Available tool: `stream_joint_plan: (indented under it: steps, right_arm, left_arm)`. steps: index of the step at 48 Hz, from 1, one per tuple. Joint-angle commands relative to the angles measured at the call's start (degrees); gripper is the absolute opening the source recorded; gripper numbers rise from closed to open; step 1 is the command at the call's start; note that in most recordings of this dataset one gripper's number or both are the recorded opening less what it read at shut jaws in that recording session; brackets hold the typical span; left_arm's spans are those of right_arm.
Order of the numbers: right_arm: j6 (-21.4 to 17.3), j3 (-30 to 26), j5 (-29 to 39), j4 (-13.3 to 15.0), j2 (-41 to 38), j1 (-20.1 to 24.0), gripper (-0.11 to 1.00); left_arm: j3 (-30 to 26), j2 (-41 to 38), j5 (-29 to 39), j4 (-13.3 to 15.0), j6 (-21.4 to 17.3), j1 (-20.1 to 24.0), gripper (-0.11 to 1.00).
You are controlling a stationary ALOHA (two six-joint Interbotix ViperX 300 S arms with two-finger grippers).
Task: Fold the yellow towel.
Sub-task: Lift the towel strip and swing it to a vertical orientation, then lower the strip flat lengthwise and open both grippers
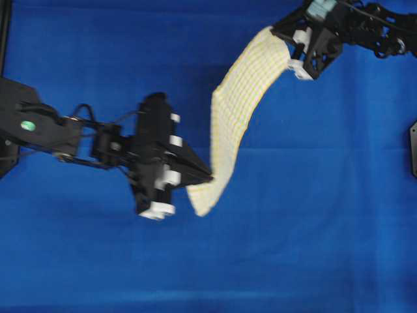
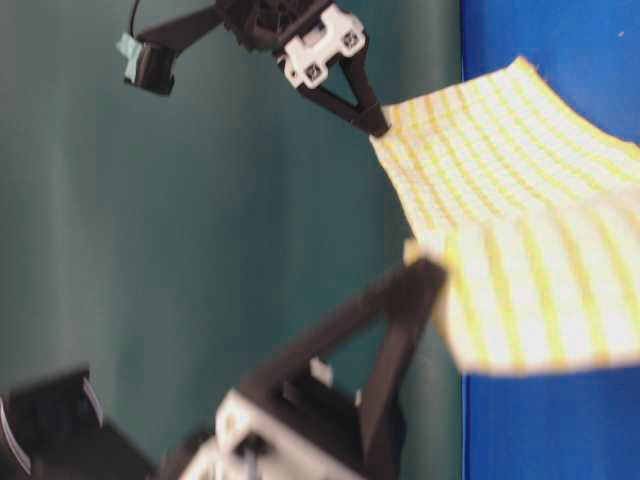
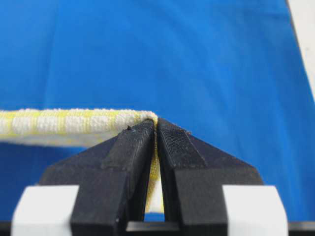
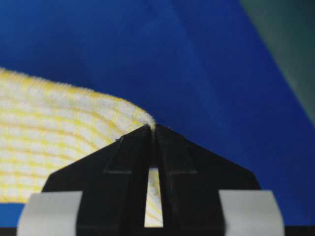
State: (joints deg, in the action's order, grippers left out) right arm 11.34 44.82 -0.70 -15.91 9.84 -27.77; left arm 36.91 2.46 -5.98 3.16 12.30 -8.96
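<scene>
One yellow towel (image 1: 241, 111), pinched at one corner by each pincer. Two pincers: left pincer (image 1: 208, 176) clamped on the lower corner, right pincer (image 1: 292, 51) clamped on the upper corner. One blue-covered bench (image 1: 326, 228) beneath both pincers.

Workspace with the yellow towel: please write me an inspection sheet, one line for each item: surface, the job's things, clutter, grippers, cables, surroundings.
Surface: plain blue cloth table covering, lightly wrinkled.
Job's things: thin yellow-and-white checked cloth towel, lifted off the covering, hanging curved between the two grippers.
Clutter: nothing seen.
Grippers: left gripper, jaws shut on a towel corner; right gripper, jaws shut on the opposite end.
Cables: thin black cable along the left arm; another on the right arm.
Surroundings: dark green wall behind the table in the table-level view.
</scene>
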Motion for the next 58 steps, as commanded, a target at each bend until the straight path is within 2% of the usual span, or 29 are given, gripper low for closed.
stream_joint_plan:
  steps: [1,10,27,46,58]
  right_arm:
    - [0.1,-2.7,-0.4,1.1,-0.3,-1.1,0.04]
    - [0.1,-4.7,-0.4,2.7,-1.7,-3.3,0.04]
    - [0.4,-7.9,-0.6,4.8,-3.8,-5.3,0.04]
    - [0.4,-9.2,-0.6,5.4,-4.7,-5.9,0.04]
    - [0.4,-9.2,-0.6,5.4,-4.7,-5.9,0.04]
  left_arm:
    - [-4.6,-2.0,-0.4,0.1,-0.1,-0.4,0.02]
    - [-10.3,-6.4,0.2,0.1,-0.1,-0.9,0.02]
    - [-16.4,-10.5,0.2,0.2,0.0,-3.3,0.02]
    - [-18.6,-12.7,0.3,1.9,0.3,-5.7,0.02]
    - [-18.4,-12.7,0.4,2.1,2.9,-6.3,0.02]
